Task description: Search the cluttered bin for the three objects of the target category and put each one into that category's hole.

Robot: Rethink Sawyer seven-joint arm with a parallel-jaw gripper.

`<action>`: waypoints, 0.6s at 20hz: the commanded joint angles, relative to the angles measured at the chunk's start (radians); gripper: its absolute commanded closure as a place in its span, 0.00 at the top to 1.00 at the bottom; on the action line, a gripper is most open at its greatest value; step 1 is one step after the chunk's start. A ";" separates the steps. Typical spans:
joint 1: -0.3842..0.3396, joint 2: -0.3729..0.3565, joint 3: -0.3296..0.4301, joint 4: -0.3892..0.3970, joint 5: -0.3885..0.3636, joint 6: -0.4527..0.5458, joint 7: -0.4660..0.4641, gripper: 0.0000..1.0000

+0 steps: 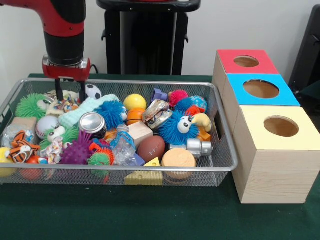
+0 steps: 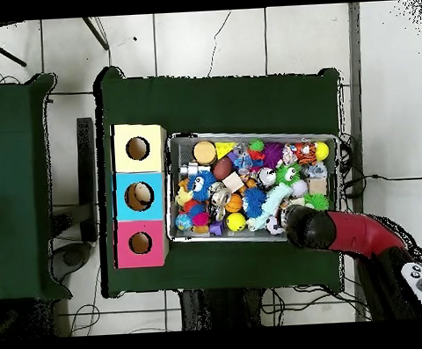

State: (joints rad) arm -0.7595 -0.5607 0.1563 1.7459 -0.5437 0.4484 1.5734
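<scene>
Front view shows the claw (image 1: 69, 95) with its two fingers apart, low in the bin (image 1: 220, 150), likely hunting for a toy. A soccer ball (image 1: 92, 91) sits just beside it. Three boxes with holes (image 1: 260, 89) wait side by side.

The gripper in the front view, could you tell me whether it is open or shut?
Open: the gripper hangs over the bin's far corner, its two fingers apart with nothing between them.

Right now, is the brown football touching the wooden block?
Touching. The front view shows the brown football pressed against the lower right edge of the wooden block, no gap.
</scene>
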 commanded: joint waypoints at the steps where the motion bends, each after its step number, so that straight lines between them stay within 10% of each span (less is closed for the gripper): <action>1: 0.003 0.081 0.058 -0.063 -0.014 -0.074 0.055 1.00; 12: 0.025 0.046 0.036 -0.046 -0.001 -0.082 0.080 1.00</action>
State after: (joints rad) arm -0.7549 -0.5226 0.1560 1.7341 -0.5439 0.4104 1.5734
